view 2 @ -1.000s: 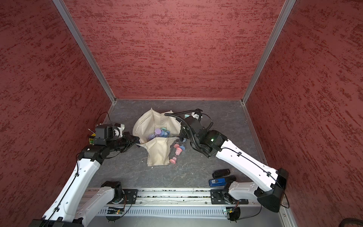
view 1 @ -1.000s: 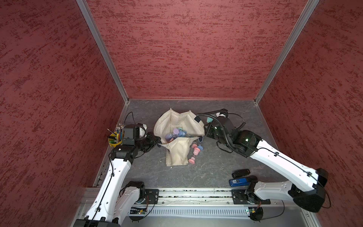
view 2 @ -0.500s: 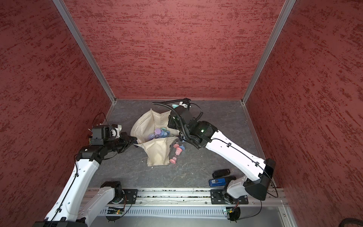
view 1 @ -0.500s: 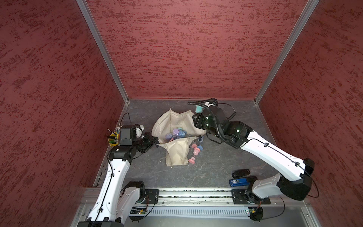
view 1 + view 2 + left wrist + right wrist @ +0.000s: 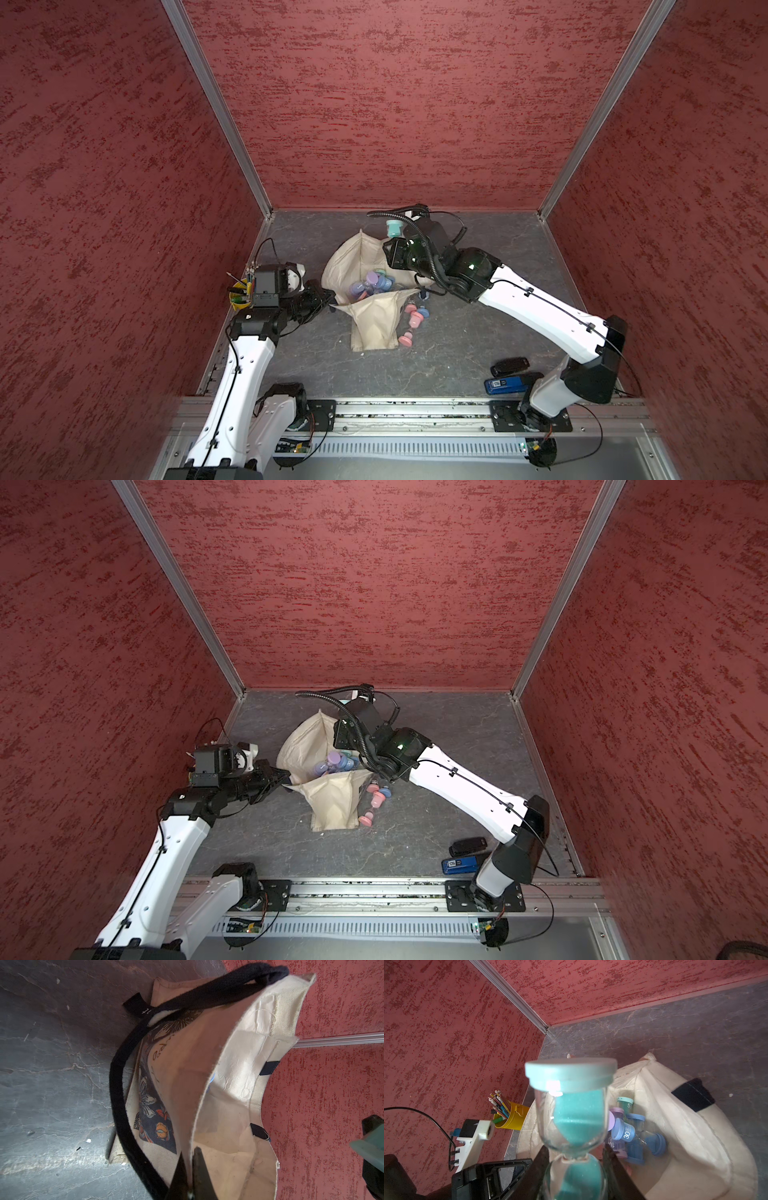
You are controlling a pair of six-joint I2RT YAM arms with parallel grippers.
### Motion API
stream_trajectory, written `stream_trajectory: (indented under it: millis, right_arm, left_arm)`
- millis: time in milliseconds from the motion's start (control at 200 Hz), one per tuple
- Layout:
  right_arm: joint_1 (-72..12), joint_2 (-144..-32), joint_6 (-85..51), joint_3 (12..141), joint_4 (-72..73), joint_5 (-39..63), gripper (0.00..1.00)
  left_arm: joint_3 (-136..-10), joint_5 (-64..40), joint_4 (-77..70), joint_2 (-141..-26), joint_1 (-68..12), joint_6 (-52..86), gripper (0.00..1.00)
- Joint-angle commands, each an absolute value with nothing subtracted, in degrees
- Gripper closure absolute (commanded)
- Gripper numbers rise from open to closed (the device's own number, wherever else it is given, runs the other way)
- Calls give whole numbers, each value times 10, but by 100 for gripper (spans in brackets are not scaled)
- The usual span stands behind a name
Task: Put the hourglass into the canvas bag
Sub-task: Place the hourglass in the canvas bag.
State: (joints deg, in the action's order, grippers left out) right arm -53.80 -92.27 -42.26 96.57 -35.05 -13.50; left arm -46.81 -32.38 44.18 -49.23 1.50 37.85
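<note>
Well, the teal hourglass (image 5: 571,1113) sat in my right hand (image 5: 576,1165). The dark fingers (image 5: 616,1174) were closed on its narrow glass waist, with teal sand in both bulbs and a pale teal cap pointing away from my wrist. In a top view the teal hourglass (image 5: 392,227) hung above the far rim of the canvas bag (image 5: 357,257), toward the rear edge of the worktop (image 5: 478,332).

The canvas bag (image 5: 695,1147) lay on the worktop a little left of the middle, its mouth gaping upward. My left hand (image 5: 190,1180) was clamped on the bag's rim at the side nearest the left edge, a fold of cream cloth caught between the jaws. In that wrist view a navy strap handle (image 5: 122,1105) curved beside the bag's flower-printed outer face.

Inside the bag lay a heap of purple and blue hourglasses (image 5: 627,1132), one blue cap marked 30, and a small teal one behind them. Outside, just beside the bag's right wall, two pink hourglasses (image 5: 411,322) lay on the worktop.

A yellow pencil cup (image 5: 240,297) stood at the left edge, close behind my left wrist. Near the front right corner a small black device (image 5: 509,365) and a blue box (image 5: 505,384) lay side by side.
</note>
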Motion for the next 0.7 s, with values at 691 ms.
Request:
stream_trajectory:
  millis: [691]
  right_arm:
    - [-557, -1040, -349, 1029, -362, -65, 100]
  left_arm:
    - [-487, -322, 443, -479, 37, 362, 100]
